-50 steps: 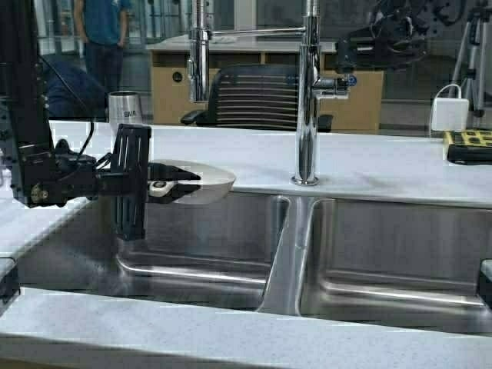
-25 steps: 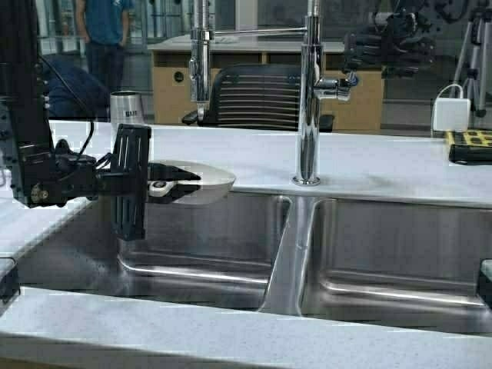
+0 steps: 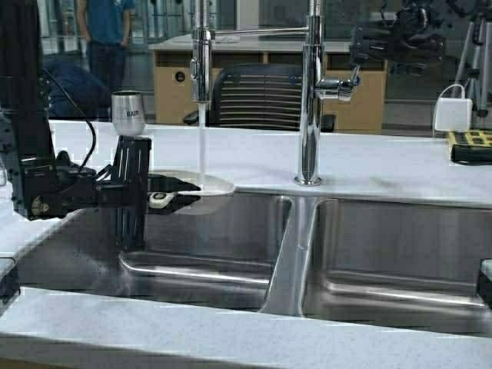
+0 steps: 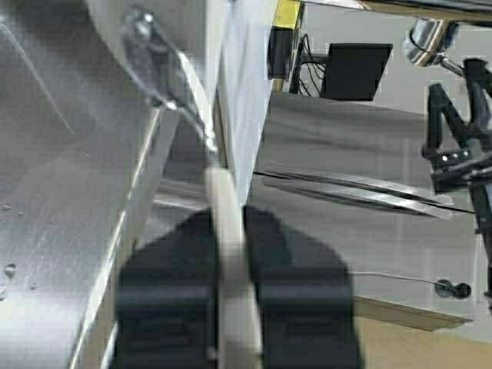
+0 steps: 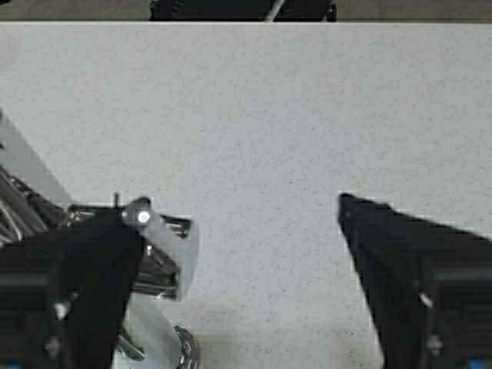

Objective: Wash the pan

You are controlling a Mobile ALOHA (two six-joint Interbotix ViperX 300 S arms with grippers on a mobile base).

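My left gripper (image 3: 163, 198) is shut on the short handle of the cream-white pan (image 3: 206, 187) and holds it level over the back of the left sink basin (image 3: 207, 238). A thin stream of water (image 3: 202, 142) falls from the spray head (image 3: 201, 69) into the pan. In the left wrist view the pan's pale edge (image 4: 229, 231) runs between my two black fingers (image 4: 165, 300). My right gripper (image 3: 367, 55) is raised beside the faucet lever (image 3: 338, 86) and open. In the right wrist view the lever (image 5: 165, 250) lies against one finger (image 5: 84, 284).
The tall chrome faucet (image 3: 310, 108) stands on the counter behind the divider between the two basins; the right basin (image 3: 400, 246) is bare. A metal cup (image 3: 128, 114) stands on the counter at back left. A yellow-and-black object (image 3: 470, 144) lies at far right. A person (image 3: 104, 31) stands behind.
Water now runs from the spray head into the pan; before there was none. My right gripper has shifted slightly right by the lever. The pan sits a little lower.
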